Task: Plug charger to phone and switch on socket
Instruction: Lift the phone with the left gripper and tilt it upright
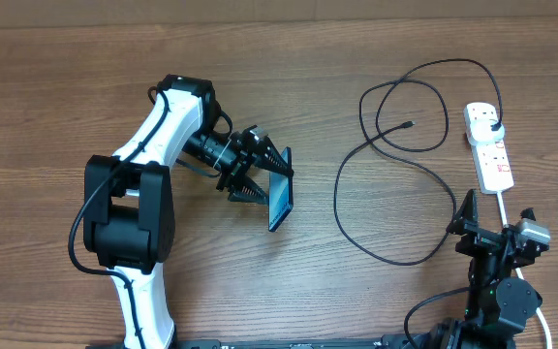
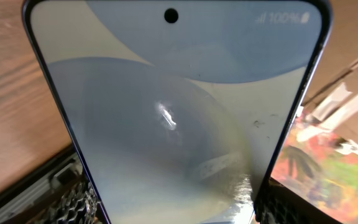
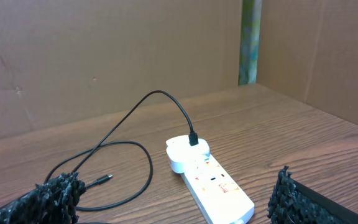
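Phone (image 1: 280, 199) on edge, long axis roughly near-to-far

a robot test station of laboratory type is indicated. a wood-grain tabletop (image 1: 289, 68) is seen to be screened at the back and side by plain brown cardboard panels (image 3: 104, 56). a white-and-black robot arm (image 1: 153, 136) and a second, black arm (image 1: 497, 291) are mounted at its near edge, with cabling exposed.
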